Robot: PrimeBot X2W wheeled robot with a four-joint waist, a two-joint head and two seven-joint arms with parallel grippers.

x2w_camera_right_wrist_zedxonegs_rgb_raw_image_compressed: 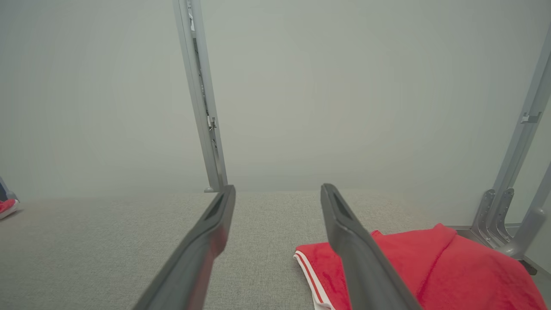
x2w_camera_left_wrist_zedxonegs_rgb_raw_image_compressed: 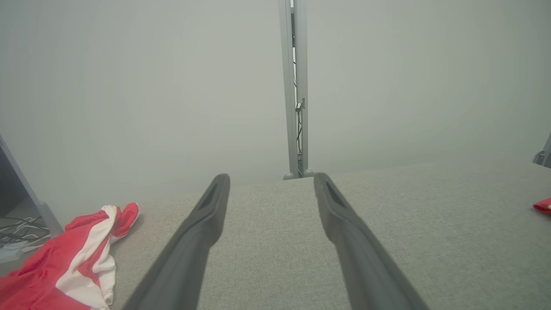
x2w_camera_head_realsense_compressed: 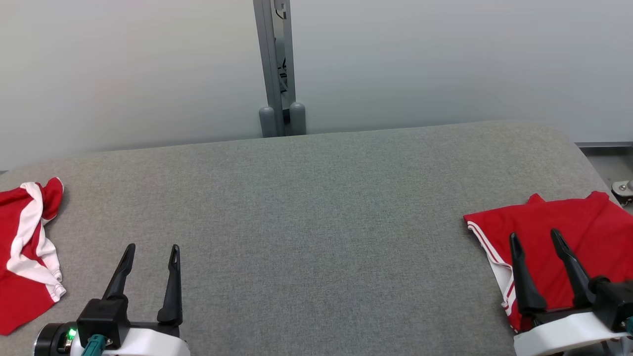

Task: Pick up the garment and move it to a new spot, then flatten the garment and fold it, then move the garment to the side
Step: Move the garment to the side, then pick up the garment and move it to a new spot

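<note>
A crumpled red garment with white stripes [x2w_camera_head_realsense_compressed: 24, 247] lies at the grey fabric table's [x2w_camera_head_realsense_compressed: 316, 222] left edge, also seen in the left wrist view [x2w_camera_left_wrist_zedxonegs_rgb_raw_image_compressed: 64, 262]. A second red garment [x2w_camera_head_realsense_compressed: 598, 222], folded flat with white trim, rests at the right edge [x2w_camera_right_wrist_zedxonegs_rgb_raw_image_compressed: 413, 258]. My left gripper [x2w_camera_head_realsense_compressed: 152, 247] hovers open and empty over bare table, to the right of the crumpled garment [x2w_camera_left_wrist_zedxonegs_rgb_raw_image_compressed: 271, 176]. My right gripper [x2w_camera_head_realsense_compressed: 534, 234] stands open above the folded garment's left part, holding nothing [x2w_camera_right_wrist_zedxonegs_rgb_raw_image_compressed: 277, 187].
A grey metal post [x2w_camera_head_realsense_compressed: 279, 69] rises behind the table's far edge between pale wall panels. Metal frame legs [x2w_camera_right_wrist_zedxonegs_rgb_raw_image_compressed: 508, 215] stand beyond the table's right end. Cables [x2w_camera_left_wrist_zedxonegs_rgb_raw_image_compressed: 17, 232] lie on a low surface past the left edge.
</note>
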